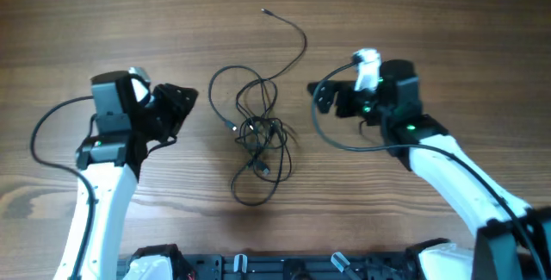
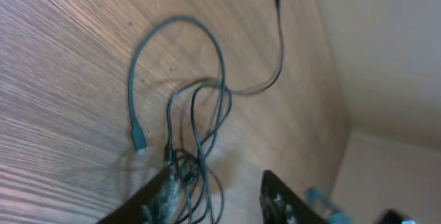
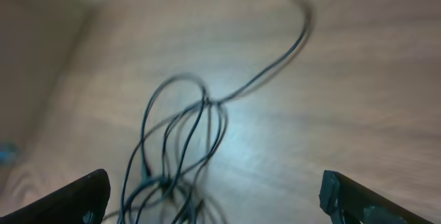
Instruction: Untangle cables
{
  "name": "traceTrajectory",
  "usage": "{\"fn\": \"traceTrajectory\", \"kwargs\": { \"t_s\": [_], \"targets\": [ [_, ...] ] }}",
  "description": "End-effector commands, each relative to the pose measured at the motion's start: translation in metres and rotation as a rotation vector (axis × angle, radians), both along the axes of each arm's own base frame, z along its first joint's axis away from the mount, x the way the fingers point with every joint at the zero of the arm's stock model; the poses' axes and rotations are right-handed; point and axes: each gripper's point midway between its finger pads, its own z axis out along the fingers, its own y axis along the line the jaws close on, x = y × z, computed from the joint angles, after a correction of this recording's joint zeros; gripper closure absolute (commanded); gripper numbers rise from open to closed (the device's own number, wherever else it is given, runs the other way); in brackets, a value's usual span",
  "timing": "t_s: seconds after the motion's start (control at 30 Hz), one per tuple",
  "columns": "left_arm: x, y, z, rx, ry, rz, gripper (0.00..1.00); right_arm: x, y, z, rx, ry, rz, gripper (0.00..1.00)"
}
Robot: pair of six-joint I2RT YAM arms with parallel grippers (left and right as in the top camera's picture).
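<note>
The cables (image 1: 258,129) lie in a tangled knot of thin black strands at the middle of the wooden table. One loose strand curls up to a tiny plug end (image 1: 265,10). My left gripper (image 1: 185,108) hovers just left of the knot, its jaws apart. In the left wrist view the cables (image 2: 200,134) run down past the left finger (image 2: 155,200) of that gripper (image 2: 217,207), and nothing is pinched. My right gripper (image 1: 320,97) sits right of the knot. It stands wide open (image 3: 217,207) over bare table.
Thicker black arm cables loop beside each arm, one at the left (image 1: 39,138) and one at the right (image 1: 331,133). A black rail (image 1: 275,267) runs along the front of the table. The table's far edge (image 2: 331,79) shows in the left wrist view.
</note>
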Motion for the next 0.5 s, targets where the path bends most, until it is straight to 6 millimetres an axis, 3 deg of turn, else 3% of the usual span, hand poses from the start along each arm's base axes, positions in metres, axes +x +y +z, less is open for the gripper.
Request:
{"fn": "traceTrajectory", "kwargs": {
  "t_s": [0.0,0.13,0.23,0.3,0.47],
  "targets": [
    [-0.005,-0.042,-0.01,0.007,0.03,-0.138,0.47,0.003,-0.015,0.016,-0.006,-0.035,-0.067,0.0],
    [-0.019,-0.081,-0.027,-0.045,0.138,-0.186,0.48,-0.002,-0.024,0.003,-0.05,0.021,-0.106,0.0],
    [-0.035,-0.098,-0.043,-0.084,0.267,-0.165,0.36,-0.009,-0.029,-0.01,-0.081,0.08,-0.122,0.0],
    [-0.047,-0.102,-0.054,-0.102,0.365,-0.131,0.28,-0.014,-0.034,-0.018,-0.106,0.116,-0.138,0.0],
    [-0.07,-0.092,-0.079,-0.044,0.52,-0.07,0.26,-0.028,-0.041,-0.036,-0.151,0.203,-0.15,0.0]
  ]
}}
